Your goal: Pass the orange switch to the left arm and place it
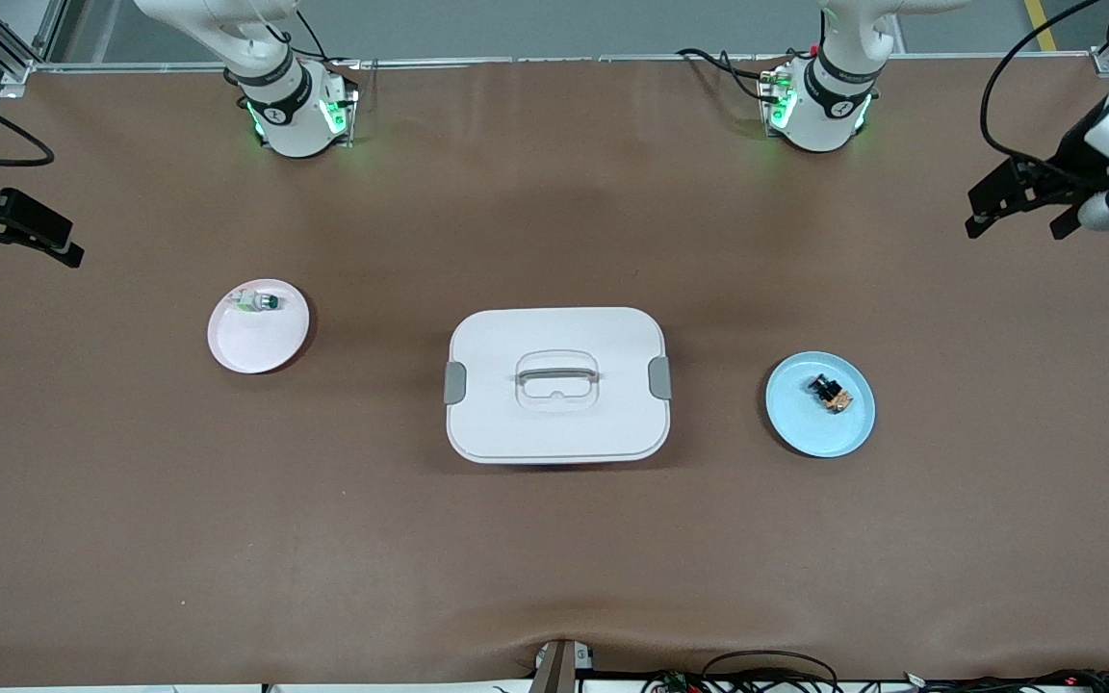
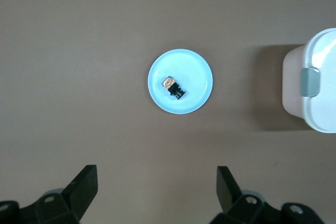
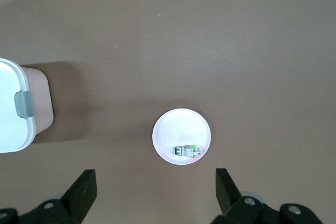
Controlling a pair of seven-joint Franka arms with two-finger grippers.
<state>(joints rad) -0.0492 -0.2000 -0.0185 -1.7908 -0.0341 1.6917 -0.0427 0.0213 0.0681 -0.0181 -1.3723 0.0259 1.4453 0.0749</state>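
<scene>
The orange switch (image 1: pixel 832 394) lies on the blue plate (image 1: pixel 798 423) toward the left arm's end of the table, with the white lidded box (image 1: pixel 556 384) standing between it and the pink plate (image 1: pixel 251 346), which carries a small white-and-green component (image 1: pixel 257 301). The left gripper (image 1: pixel 1018 212) hangs high over the bare table at its arm's end, jaws spread wide and empty. The right gripper (image 1: pixel 20 241) hangs over the table edge at its own end, jaws likewise wide apart and holding nothing.
</scene>
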